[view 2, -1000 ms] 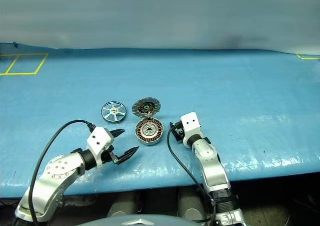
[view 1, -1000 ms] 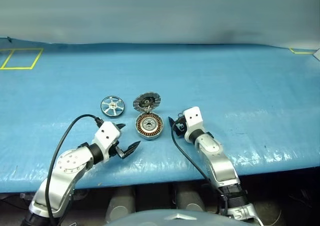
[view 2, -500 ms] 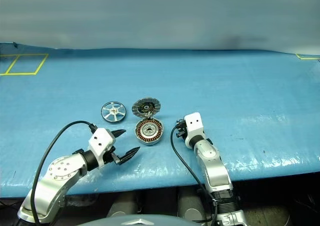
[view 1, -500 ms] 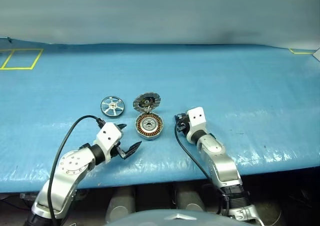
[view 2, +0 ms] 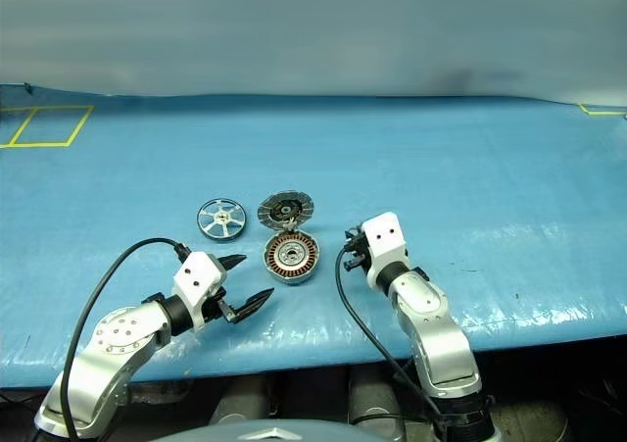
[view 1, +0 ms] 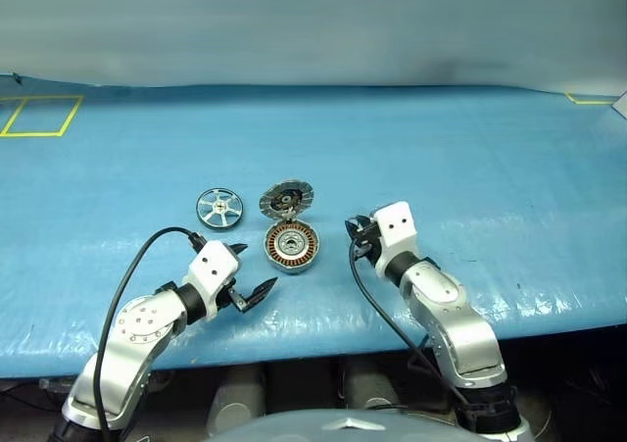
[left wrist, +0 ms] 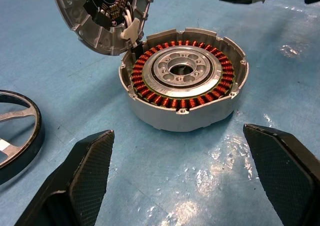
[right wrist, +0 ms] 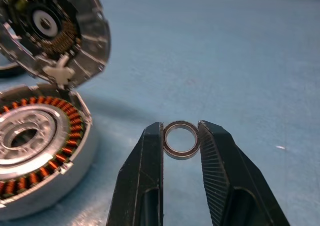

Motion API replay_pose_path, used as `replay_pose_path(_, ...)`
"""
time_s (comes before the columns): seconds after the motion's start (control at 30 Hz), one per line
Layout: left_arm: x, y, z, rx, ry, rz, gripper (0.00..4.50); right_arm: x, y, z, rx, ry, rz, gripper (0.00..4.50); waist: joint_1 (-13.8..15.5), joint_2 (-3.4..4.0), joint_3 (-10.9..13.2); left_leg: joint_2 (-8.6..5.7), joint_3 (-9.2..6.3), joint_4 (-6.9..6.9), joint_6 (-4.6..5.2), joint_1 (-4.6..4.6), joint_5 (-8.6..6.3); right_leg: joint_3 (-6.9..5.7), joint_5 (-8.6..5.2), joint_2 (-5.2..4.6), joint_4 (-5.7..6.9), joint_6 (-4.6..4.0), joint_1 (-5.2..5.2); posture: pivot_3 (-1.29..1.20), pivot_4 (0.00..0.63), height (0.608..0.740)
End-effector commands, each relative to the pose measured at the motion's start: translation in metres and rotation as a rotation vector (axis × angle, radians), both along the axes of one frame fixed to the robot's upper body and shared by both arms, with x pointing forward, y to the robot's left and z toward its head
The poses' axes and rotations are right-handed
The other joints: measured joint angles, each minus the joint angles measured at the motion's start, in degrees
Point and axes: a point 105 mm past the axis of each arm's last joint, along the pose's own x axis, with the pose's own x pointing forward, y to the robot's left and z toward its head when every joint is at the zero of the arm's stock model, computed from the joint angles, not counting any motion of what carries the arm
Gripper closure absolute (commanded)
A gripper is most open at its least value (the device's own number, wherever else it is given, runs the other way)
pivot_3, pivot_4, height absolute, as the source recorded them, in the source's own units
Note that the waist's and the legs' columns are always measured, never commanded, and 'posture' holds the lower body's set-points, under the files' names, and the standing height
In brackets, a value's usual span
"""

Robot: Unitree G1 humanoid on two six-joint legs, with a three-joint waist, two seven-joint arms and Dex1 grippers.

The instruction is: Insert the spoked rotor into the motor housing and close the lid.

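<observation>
The motor housing [view 1: 293, 245] lies open on the blue table, its copper windings showing, and the lid [view 1: 287, 199] stands tilted up behind it on its hinge. To its left the spoked rotor [view 1: 219, 208] lies flat. My left gripper [view 1: 257, 266] is open, low in front of the housing [left wrist: 182, 78] and a little to its left, with nothing between its fingers. My right gripper [view 1: 351, 234] hovers just right of the housing, shut on a small silver ring [right wrist: 181, 124] pinched upright between its fingertips.
A blue sheet [view 1: 441, 158] covers the table, and its front edge runs just under both arms. A yellow tape square [view 1: 41, 116] marks the far left corner, and a yellow tape corner [view 1: 588, 99] shows at the far right.
My right gripper has lifted off the sheet beside the housing and shifted slightly right. The left gripper, housing, lid and rotor have not moved.
</observation>
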Motion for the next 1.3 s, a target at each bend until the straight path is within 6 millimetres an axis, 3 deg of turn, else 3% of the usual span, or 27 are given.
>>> replay_pose_path(0.03,0.002,-0.001,0.006,-0.014,-0.027,-0.004,0.00,-0.005,0.018,0.020,0.041,-0.045,0.065,3.83,0.00,-0.01,0.00,-0.01,0.00,0.00,0.00,-0.01,0.00,0.00,0.00,-0.01,-0.01,0.00,0.00,0.00,0.150,0.740)
replay_pose_path(0.27,0.001,0.003,0.006,-0.010,-0.028,0.010,0.00,-0.009,0.071,0.010,0.084,0.012,0.230,3.83,-0.15,0.00,0.00,0.00,0.01,-0.04,0.00,-0.02,0.00,-0.01,0.00,-0.02,-0.06,0.00,-0.02,0.00,0.150,0.740)
replay_pose_path(0.43,-0.001,0.003,0.005,-0.018,-0.026,0.024,0.00,-0.010,0.091,-0.001,0.077,0.038,0.282,3.83,-0.06,-0.01,0.00,-0.01,0.00,-0.04,0.00,-0.04,-0.01,-0.02,0.00,-0.03,-0.11,0.00,-0.01,0.00,0.150,0.740)
replay_pose_path(1.3,-0.002,0.002,0.004,-0.032,-0.008,0.014,0.00,-0.015,0.080,-0.018,0.034,0.091,0.276,3.83,-0.08,-0.02,-0.01,-0.01,0.00,-0.04,0.00,-0.05,-0.03,-0.04,0.00,-0.02,-0.14,0.00,0.00,0.00,0.150,0.740)
